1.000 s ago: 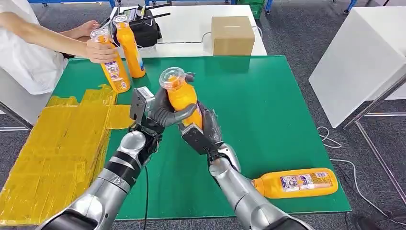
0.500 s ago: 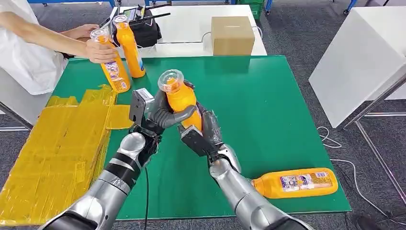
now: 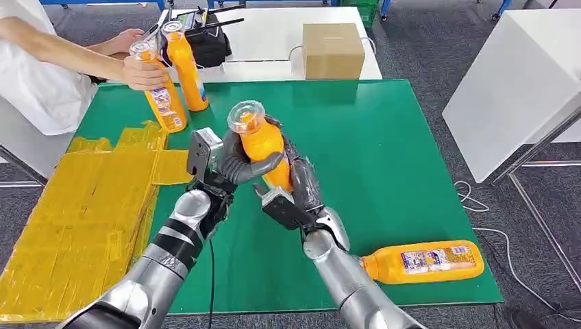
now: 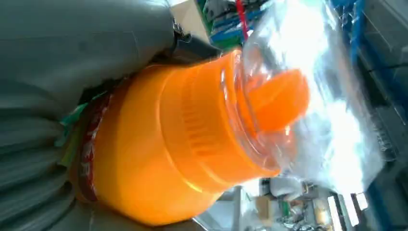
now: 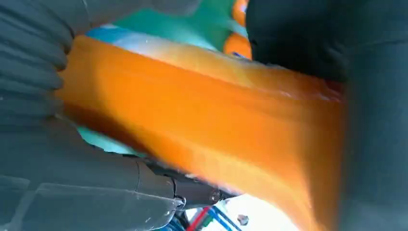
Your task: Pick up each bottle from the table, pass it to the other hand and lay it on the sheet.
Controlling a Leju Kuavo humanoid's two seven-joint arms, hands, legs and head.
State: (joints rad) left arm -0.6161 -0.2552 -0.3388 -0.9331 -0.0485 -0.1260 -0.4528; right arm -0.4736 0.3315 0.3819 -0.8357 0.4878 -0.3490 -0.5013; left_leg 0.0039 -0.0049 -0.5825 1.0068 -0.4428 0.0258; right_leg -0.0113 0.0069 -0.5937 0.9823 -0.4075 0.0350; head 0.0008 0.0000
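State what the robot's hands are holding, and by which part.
Only the left hand grips one orange bottle around its body, below the cap.

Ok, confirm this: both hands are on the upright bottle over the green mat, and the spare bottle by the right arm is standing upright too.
Not quite. Only the left hand holds the upright bottle over the green mat, and the spare bottle by the right arm lies on its side, as the head view shows.

i'm in a lab or workshop test space: grey carpet floor [image 3: 425, 48], a green work mat [image 3: 370, 137], white tables [image 3: 510, 86], a cardboard box [image 3: 332, 49], loose cables [image 3: 473, 199], blue racking [image 4: 365, 43] behind.
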